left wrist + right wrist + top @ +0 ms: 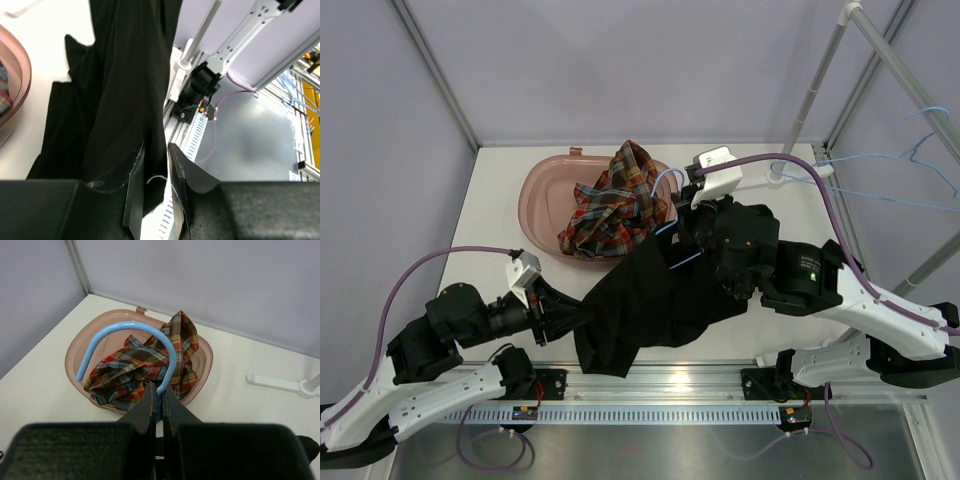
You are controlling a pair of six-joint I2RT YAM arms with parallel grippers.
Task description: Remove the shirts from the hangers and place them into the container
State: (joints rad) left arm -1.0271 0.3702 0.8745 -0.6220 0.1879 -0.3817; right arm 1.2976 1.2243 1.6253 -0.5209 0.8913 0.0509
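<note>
**Black shirt strung between both arms, plaid one in the tub**

Container [535,195]: far left-centre of the table [495,215]. The plaid shirt [610,205] lies crumpled inside it, one corner lapping over the far rim.

Black shirt [650,300]: outside the tub, just near and right of it. It is stretched on a diagonal from under the right wrist down to the near-left, where its lower hem reaches the rail. Short stretches of blue wire show at its far edge.

Right gripper [158,392]: fingers pressed together on the stem of a light-blue hanger [125,327]. The hook arches up and left in the wrist view, above the tub and the plaid cloth.

Left gripper [156,150]: at the near-left edge of the black shirt. Jaws stand a little apart with a fold of black fabric and a white thread between them. Cannot tell whether they pinch the cloth.

Spare hangers [920,150]: on the white rack [820,80], far right.
</note>
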